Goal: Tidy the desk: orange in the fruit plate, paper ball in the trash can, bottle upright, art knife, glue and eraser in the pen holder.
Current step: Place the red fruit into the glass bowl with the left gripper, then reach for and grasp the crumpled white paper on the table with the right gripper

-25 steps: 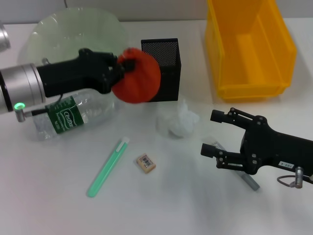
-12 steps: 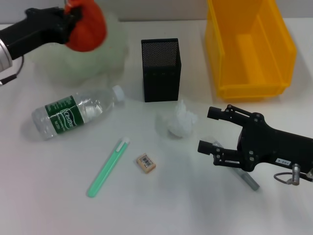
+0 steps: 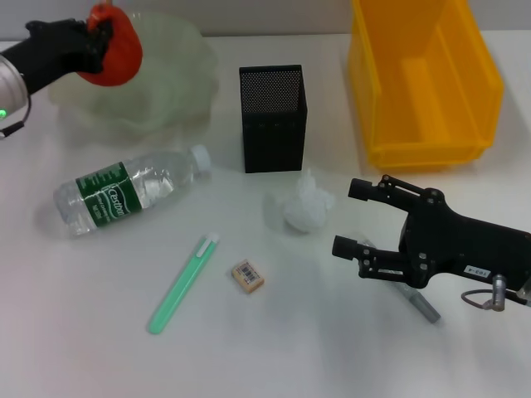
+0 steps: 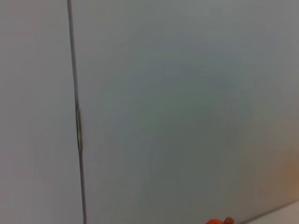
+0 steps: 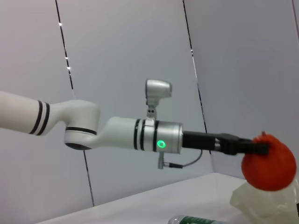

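You can see the left gripper is black, on a white arm with black rings, a silver cuff and a small green light. The right gripper is black with screws, a white sticker and a grey cable loop.

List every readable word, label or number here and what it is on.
"Cestbon": white letters on the dark green label of the bottle, lying on its side.
Eraser: printed label, too small to read.
Right gripper: small white tag with dark characters on its body, too small to read.
Nothing else carries text.
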Controlling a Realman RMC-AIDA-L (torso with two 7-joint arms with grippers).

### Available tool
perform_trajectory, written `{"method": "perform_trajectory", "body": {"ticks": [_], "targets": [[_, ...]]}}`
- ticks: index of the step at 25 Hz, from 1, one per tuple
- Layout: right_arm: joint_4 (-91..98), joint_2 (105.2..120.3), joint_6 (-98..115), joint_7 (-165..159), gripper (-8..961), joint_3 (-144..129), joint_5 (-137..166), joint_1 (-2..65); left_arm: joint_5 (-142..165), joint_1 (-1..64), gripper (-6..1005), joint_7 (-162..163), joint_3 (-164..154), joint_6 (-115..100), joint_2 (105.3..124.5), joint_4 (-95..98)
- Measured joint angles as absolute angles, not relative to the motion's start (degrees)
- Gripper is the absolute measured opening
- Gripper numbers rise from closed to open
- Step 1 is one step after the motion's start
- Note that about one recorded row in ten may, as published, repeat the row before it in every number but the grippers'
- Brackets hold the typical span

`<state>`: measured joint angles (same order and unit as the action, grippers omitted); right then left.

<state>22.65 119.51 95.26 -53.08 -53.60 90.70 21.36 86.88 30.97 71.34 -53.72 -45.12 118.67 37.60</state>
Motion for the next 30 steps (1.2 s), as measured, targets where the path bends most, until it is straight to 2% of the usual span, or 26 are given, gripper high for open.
{"method": "perform_trajectory", "body": {"ticks": [4, 18, 20, 25, 30], "targets": [[22.5, 119.53, 95.3, -53.1, 846, -53.6, 90.7, 21.4, 86.8, 33.0, 166, 66.7, -54.7, -41.4, 119.07, 34.4], [21.7, 119.44, 95.3, -53.1, 846, -53.7, 90.6, 20.9, 85.8, 32.6, 475, 66.9, -56.5, -42.8, 118.99, 34.3], [21.5, 119.44, 95.3, -53.1, 846, -53.7, 90.6, 20.9, 84.6, 31.9, 516, 67.0, -56.5, -46.3, 118.79, 34.6], [21.5, 119.38, 95.8, -53.1, 845, -52.3, 90.4, 19.9, 83.8, 28.7, 509, 74.4, -57.0, -59.8, 118.55, 40.0], [21.6, 119.19, 96.6, -53.1, 845, -52.2, 90.4, 19.3, 83.4, 25.5, 620, 76.1, -57.2, -75.9, 118.44, 43.7]]}}
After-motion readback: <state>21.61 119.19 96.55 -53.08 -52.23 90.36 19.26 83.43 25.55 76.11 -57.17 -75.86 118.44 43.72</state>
